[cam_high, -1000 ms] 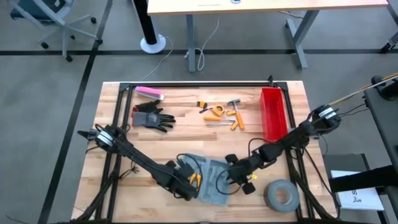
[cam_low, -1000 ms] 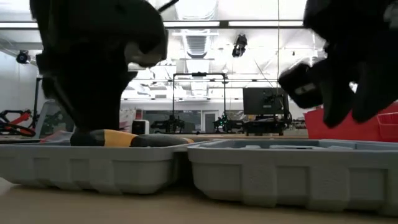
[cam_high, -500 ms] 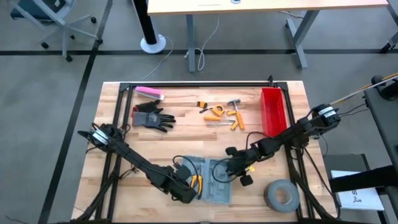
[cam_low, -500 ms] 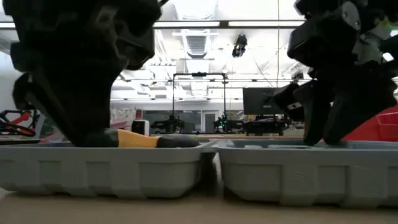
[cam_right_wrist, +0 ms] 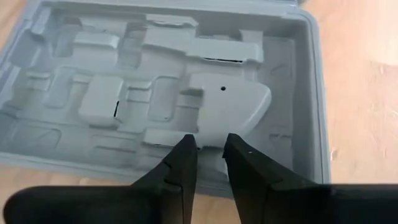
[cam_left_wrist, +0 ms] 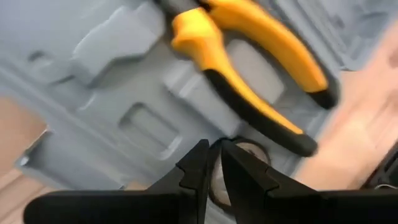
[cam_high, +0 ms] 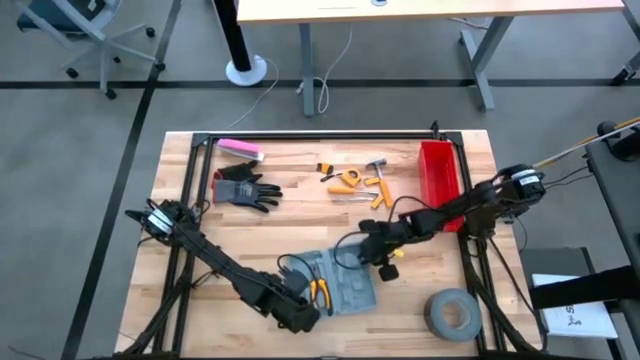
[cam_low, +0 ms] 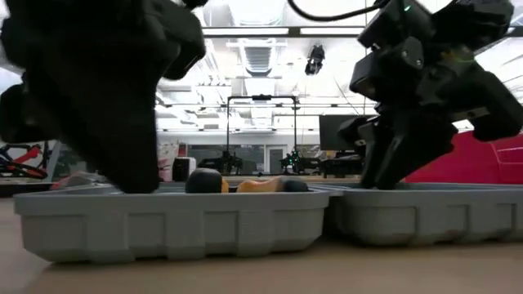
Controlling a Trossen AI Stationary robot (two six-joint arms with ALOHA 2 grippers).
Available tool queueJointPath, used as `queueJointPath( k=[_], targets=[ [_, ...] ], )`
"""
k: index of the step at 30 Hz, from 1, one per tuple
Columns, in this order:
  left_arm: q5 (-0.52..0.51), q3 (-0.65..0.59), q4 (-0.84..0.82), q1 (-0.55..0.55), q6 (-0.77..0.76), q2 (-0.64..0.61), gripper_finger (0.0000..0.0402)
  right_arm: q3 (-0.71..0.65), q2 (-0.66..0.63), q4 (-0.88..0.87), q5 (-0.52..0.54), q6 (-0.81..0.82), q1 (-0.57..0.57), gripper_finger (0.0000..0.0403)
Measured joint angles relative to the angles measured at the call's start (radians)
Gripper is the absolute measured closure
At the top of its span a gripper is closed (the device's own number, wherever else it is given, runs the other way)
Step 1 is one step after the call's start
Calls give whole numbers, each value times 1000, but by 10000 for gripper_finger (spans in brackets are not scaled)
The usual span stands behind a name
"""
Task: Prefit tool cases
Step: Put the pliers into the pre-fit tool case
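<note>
The grey-blue tool case [cam_high: 345, 288] lies open on the table near its near edge, both halves facing up. Yellow-handled pliers [cam_high: 318, 292] lie in the left half [cam_low: 172, 220] and show large in the left wrist view [cam_left_wrist: 249, 74]. The right half [cam_right_wrist: 168, 93] holds only empty moulded slots. My left gripper [cam_high: 300, 315] is slightly open, with its tips down inside the pliers half [cam_left_wrist: 214, 158]. My right gripper [cam_high: 375, 257] stands at the far right corner of the empty half, its fingers a narrow gap apart [cam_right_wrist: 208, 146]. My left gripper comes from above, slanting from the table's left, with slightly parted fingertips [cam_left_wrist: 199, 162] down below the rim of the pliers half [cam_low: 131, 184]. They stand by a round slot [cam_left_wrist: 245, 149] beside the pliers' handle ends. Whether they press on the tray floor is hidden by the fingers. My right gripper reaches over the rim of the empty half [cam_right_wrist: 124, 165] from the far right, slanting down. Its fingertips [cam_right_wrist: 186, 149] close on a moulded ridge just inside the wall [cam_right_wrist: 208, 134]. The case lies flat on the table.
A red bin [cam_high: 440, 185] stands far right, and a grey tape roll [cam_high: 452, 312] lies near right. Loose orange-handled tools [cam_high: 358, 182] lie at the far middle. Black gloves [cam_high: 245, 188] and a pink block [cam_high: 240, 150] lie far left. Bare wood shows left of the case.
The right gripper has moved from beside the tape roll toward the far edge. The open case has slid toward the table's right and turned about with it, the pliers riding along in their half. The left gripper has shifted a little toward the near edge.
</note>
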Motion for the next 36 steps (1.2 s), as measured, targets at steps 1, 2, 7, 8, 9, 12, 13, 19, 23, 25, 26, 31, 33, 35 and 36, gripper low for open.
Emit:
queueJointPath(
  k=[1, 2, 7, 8, 9, 12, 13, 19, 23, 25, 26, 31, 33, 35, 36],
  targets=[
    [-3, 10, 1, 0, 19, 0, 354, -1, -3, -3, -18, 0, -8, 331],
    [-4, 22, -1, 1, 40, 0, 354, 0, -6, -8, -31, 2, -12, 329],
    [-42, 103, -86, 11, 146, 0, 354, 30, -39, -17, -47, 4, -6, 320],
    [-48, 117, -113, 16, 161, 0, 354, 38, -51, -33, -48, 4, -3, 319],
    [-49, 128, -136, 23, 176, 0, 354, 48, -62, -59, -48, 4, 1, 318],
    [-51, 151, -174, 47, 230, 0, 354, 78, -90, -112, -48, 0, 12, 315],
    [-48, 151, -177, 57, 253, 0, 354, 84, -102, -126, -48, -1, 15, 315],
    [9, 139, -173, 114, 353, 0, 354, 95, -146, -172, -48, -3, 29, 322],
    [38, 139, -167, 127, 398, 1, 354, 95, -159, -201, -41, 2, 33, 325],
    [66, 137, -163, 128, 405, 3, 354, 95, -158, -211, -40, 3, 35, 325],
    [82, 135, -156, 128, 408, 9, 354, 95, -158, -213, -41, 5, 36, 324],
    [117, 134, -90, 131, 445, 71, 354, 95, -158, -207, -40, 12, 42, 316],
    [142, 136, -64, 135, 453, 102, 354, 95, -158, -204, -40, 21, 42, 314],
    [167, 139, -64, 138, 455, 120, 354, 95, -162, -209, -40, 25, 43, 314],
    [173, 140, -64, 138, 455, 128, 354, 95, -165, -206, -40, 29, 46, 314]
  ],
)
